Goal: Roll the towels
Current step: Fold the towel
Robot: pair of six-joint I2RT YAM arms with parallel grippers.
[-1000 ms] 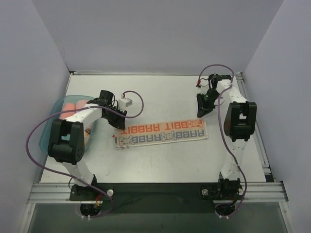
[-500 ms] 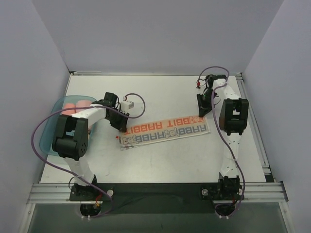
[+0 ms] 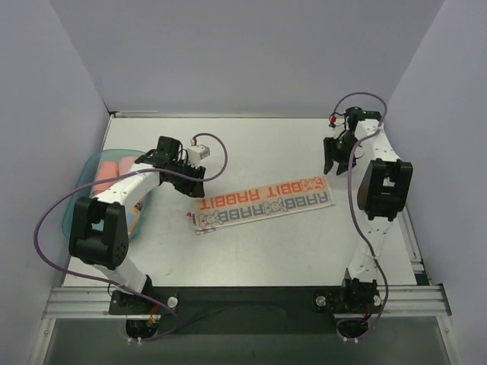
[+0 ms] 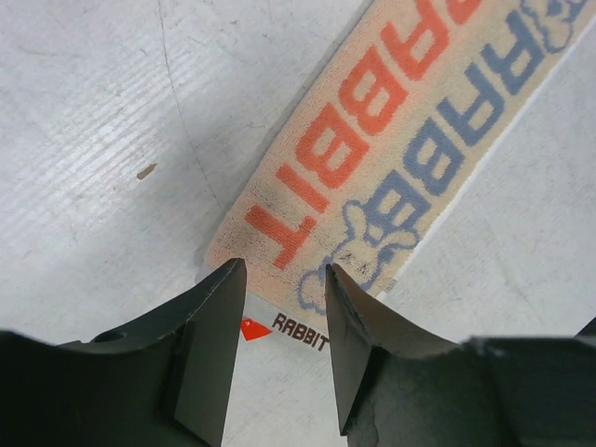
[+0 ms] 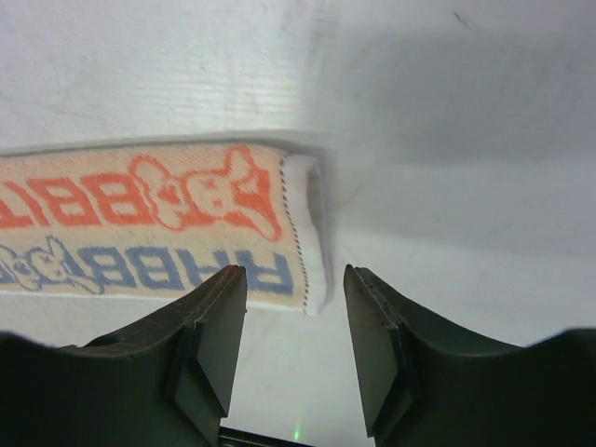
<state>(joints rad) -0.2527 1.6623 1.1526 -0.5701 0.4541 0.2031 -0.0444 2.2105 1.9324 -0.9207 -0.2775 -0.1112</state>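
On the table (image 3: pixel 266 258) lies one towel (image 3: pixel 262 204), the whitish one with orange and blue "RABBIT" lettering. It is folded into a long flat strip, lying near mid-table and slanting a little, with its right end farther from the arm bases.

Two grippers are in view, one at each end of the strip. The left gripper (image 4: pixel 284 268) sits over the towel's left end with its fingers parted by a moderate gap and nothing between them. A small white "RABBIT" label (image 4: pixel 296 326) shows in that gap. The right gripper (image 5: pixel 295 272) hangs at the right end, likewise spread and holding nothing, and the white hem (image 5: pixel 307 233) lies just ahead of its gap. Neither set of tips touches the cloth.

One teal tray (image 3: pixel 82 190) sits at the table's left edge, well apart from the strip. Pink cloth (image 3: pixel 114 166) shows inside it. The left arm crosses over the tray and hides much of it, so how many pieces it holds cannot be counted. One purple cable (image 3: pixel 46 228) loops beside the left arm, and another (image 3: pixel 358 99) loops by the right wrist.
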